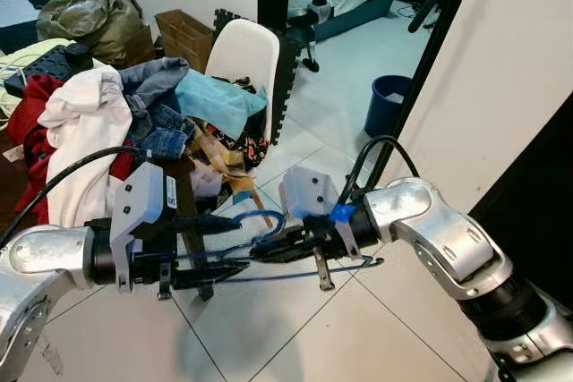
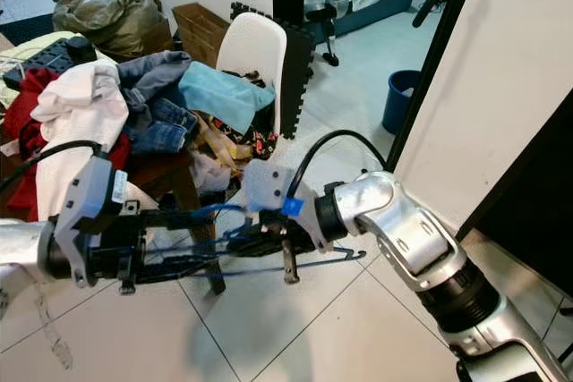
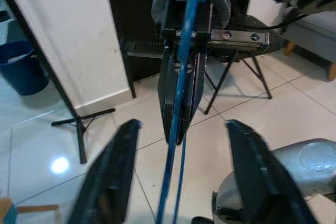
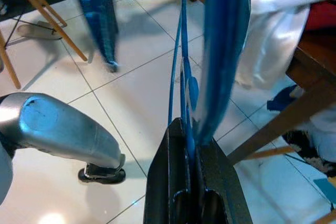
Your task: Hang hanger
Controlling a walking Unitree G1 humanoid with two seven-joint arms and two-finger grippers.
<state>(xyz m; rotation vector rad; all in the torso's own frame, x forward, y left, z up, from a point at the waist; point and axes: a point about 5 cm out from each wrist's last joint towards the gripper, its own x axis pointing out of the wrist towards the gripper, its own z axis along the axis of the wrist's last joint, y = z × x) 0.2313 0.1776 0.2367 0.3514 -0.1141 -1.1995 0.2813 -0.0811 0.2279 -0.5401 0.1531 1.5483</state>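
My right gripper (image 1: 273,246) reaches in from the right at mid-frame, fingers pressed together on a blue wire hanger (image 1: 269,221). Right wrist view confirms: both black fingers (image 4: 170,182) squeezed flat with the hanger's blue wire (image 4: 185,114) running up between them, no gap visible.

The hanger lies roughly level between my two arms, above the white tiled floor (image 1: 295,328). Its hook loop curls just above my right fingertips; its long lower wire runs back under the right wrist, well off the ground.

My left gripper (image 1: 219,248) comes in from the left, meeting the right one tip to tip. Left wrist view: its two black fingers (image 3: 113,177) stand wide apart, with the blue wire passing down the middle between them. Nothing clamped there; whether the wire touches either finger I cannot tell.

Behind the arms: a white chair (image 1: 246,51) and a heap of clothes (image 1: 116,123) on a wooden table, well apart from the hanger. A blue bin (image 1: 389,100) stands by the white wall, beside a black stand's pole (image 1: 421,69).
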